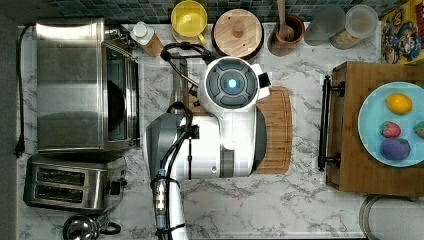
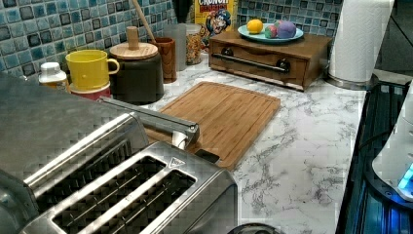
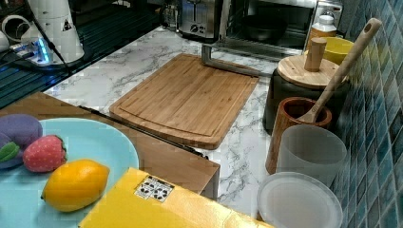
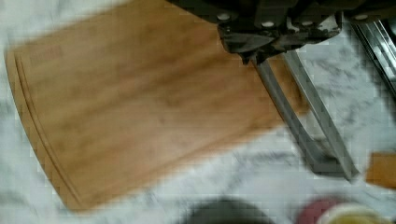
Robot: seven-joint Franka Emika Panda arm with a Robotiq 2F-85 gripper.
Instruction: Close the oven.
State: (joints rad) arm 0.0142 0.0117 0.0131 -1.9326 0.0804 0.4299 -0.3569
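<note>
The steel oven (image 1: 70,85) stands at the top view's left, with its drop door lying open and its dark inside (image 3: 266,23) showing. The door's metal bar handle (image 1: 178,85) (image 2: 146,117) (image 3: 228,66) (image 4: 299,126) reaches over the edge of the wooden cutting board (image 1: 277,130). My arm (image 1: 230,115) hangs over the board. In the wrist view my gripper (image 4: 254,58) is above one end of the handle, well clear of it, with its fingers together and nothing between them.
A two-slot toaster (image 1: 70,182) sits beside the oven. A yellow mug (image 1: 189,21), a wood-lidded pot (image 1: 238,32) and a utensil holder (image 1: 286,34) line the tiled back wall. A wooden box (image 1: 350,150) carries a plate of toy fruit (image 1: 372,125).
</note>
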